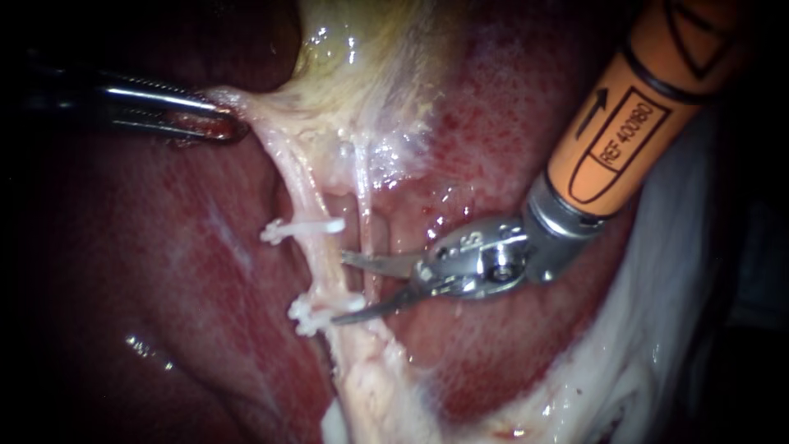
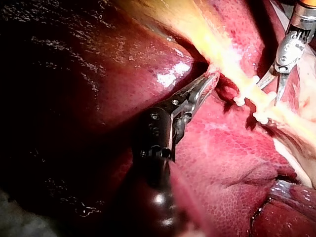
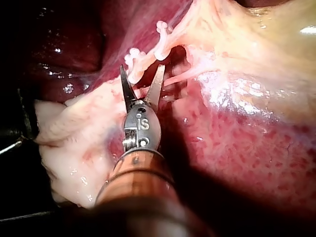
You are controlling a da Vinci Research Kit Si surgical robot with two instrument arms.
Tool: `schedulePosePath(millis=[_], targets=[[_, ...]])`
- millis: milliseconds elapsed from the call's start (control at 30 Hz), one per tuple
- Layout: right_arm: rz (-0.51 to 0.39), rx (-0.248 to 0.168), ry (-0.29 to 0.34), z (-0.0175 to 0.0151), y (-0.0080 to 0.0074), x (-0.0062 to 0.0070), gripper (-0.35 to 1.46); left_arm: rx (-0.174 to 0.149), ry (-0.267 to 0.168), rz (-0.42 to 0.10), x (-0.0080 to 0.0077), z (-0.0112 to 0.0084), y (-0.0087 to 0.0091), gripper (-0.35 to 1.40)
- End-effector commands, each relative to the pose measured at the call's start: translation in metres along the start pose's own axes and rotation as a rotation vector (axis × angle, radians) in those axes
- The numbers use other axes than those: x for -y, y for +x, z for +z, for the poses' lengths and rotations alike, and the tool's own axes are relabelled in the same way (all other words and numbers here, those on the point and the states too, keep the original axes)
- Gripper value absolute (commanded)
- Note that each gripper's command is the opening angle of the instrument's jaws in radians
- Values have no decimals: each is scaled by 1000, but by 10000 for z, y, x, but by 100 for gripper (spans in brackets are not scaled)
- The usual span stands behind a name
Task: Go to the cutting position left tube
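The approach to the left tube [image 1: 316,247] looks almost done. In the endoscope view this tube runs down the middle of the frame, from the pale gallbladder [image 1: 370,57] at the top toward the lower centre. It carries two white clips, an upper clip [image 1: 302,228] and a lower clip [image 1: 320,311]. The stretch between them appears to be the cutting site.

The right instrument [image 1: 339,288] enters from the upper right of that frame. Its two blades stand wide open and hold nothing. The upper blade tip lies at the tube's right edge just below the upper clip, and the lower tip sits right beside the lower clip. The tips reach the tube but do not yet pass across it.

A thinner second tube [image 1: 363,205] hangs just right of the left tube and crosses the open blades. I cannot tell whether it lies in front of them or between them. I judge that the next move is a short advance until the left tube sits fully inside the opening. Both clips and the thin strand should stay outside the blades.

In the right wrist view, the lower clip sits between the blade tips, though its depth there is unclear.

The left instrument [image 1: 226,119], at the upper left of the endoscope frame, has its jaws closed on a fold of tissue at the gallbladder's neck, drawing the tube taut over the liver [image 1: 181,271].
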Motion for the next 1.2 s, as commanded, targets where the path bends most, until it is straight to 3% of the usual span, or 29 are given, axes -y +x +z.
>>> schedulePosePath(millis=[33, 300, 500, 733, 1200], targets=[[3, 4, 4, 0, -4, -3, 145, 1, -1, 0, 0, 0, 0, -35], [22, -13, 37, 2, -11, -24, 145, 1, -2, 0, 0, 3, 0, -35], [23, -43, 96, 5, -9, -25, 145, 1, -2, 0, 0, 3, 0, -35], [25, -73, 172, 16, 8, -21, 145, 1, -2, 0, 0, 3, 0, -35], [52, -137, 201, 44, 41, -22, 143, 1, -2, 0, 0, 4, 0, -35]])
